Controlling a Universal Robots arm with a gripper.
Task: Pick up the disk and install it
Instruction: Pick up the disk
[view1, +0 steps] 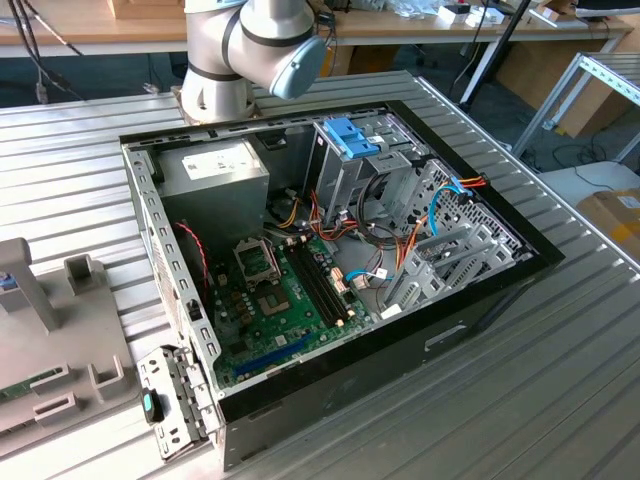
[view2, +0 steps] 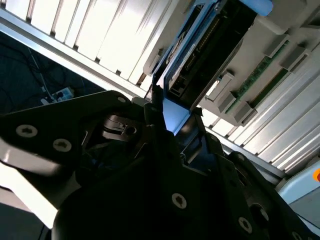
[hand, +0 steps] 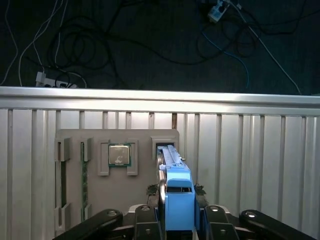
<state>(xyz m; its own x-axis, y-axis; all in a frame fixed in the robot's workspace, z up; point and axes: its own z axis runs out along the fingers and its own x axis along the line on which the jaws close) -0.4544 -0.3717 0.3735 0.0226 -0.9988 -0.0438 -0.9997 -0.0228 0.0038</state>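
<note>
Gripper (hand: 177, 216) sat low over a grey holder (hand: 135, 195) in the first wrist view, and its two black fingers (hand: 210, 226) were closed on the disk (hand: 177, 187), one on each side. The disk stood up on its thin edge. Its light blue frame was squeezed between the fingers, and its far end was down in a slot of the grey holder. The second wrist view showed the same hold from the side: the blue frame was pinched at the tips, and the dark flat body of the disk stuck out past them over the holder.

A small square chip (hand: 119, 154) lay in its own spot in the holder, just beside the disk's slot. A thin green card (hand: 84, 175) stood in another slot, further from the disk. The holder rested on a shiny table (hand: 260, 150) with long ridges. Beyond the table's edge there were tangled cables (hand: 100, 40) on a dark floor.

In the exterior view, the open computer case (view1: 480, 300) lay flat on the same table, with its boards and wires showing. A blue bracket (view1: 350, 138) sat on top of the metal cage inside it. The arm (view1: 250, 45) rose behind the case. The grey holder lay at the exterior view's left, close beside the case.
</note>
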